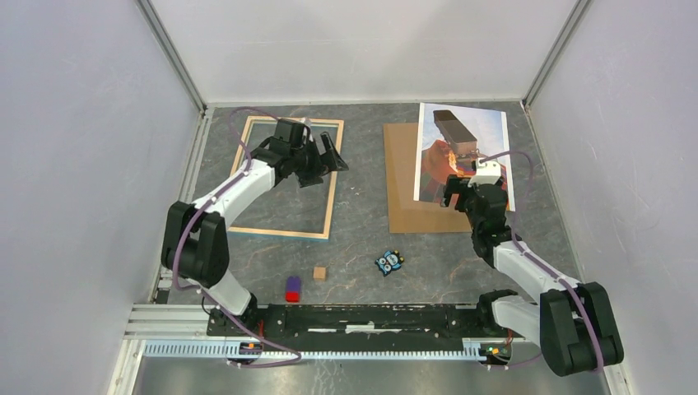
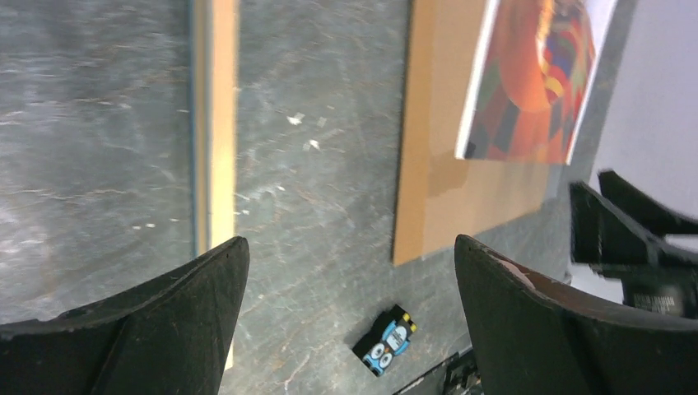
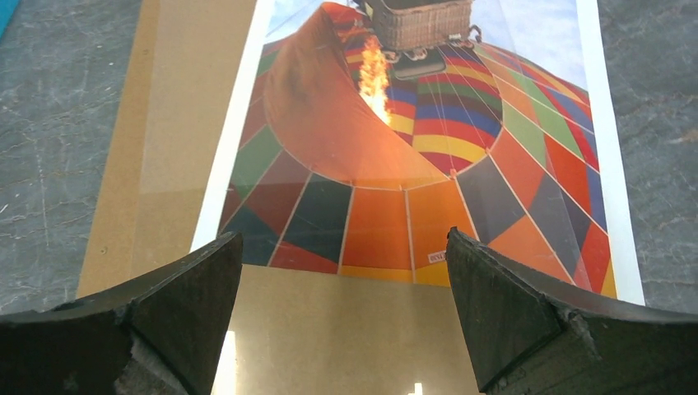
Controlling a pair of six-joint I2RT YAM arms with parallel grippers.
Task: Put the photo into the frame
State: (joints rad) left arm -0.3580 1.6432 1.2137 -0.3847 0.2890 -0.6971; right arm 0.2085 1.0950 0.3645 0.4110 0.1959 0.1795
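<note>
The photo [image 1: 436, 164], a print of an orange-red balloon, lies face up on a brown backing board [image 1: 401, 173] at the right. It fills the right wrist view [image 3: 411, 140]. My right gripper [image 1: 459, 193] is open and empty, low over the photo's near edge, jaws [image 3: 344, 263] wide apart over the board. The frame [image 1: 284, 177] lies at the left with its wood-coloured rim up and the grey table showing through it. My left gripper [image 1: 328, 164] is open and empty above the frame's right rim [image 2: 216, 123].
A small blue owl-faced block [image 1: 389, 262] lies between the frame and the board; it also shows in the left wrist view [image 2: 385, 341]. A wooden cube [image 1: 319, 272] and a red-and-blue block [image 1: 292, 288] lie nearer the arm bases. Grey walls enclose the table.
</note>
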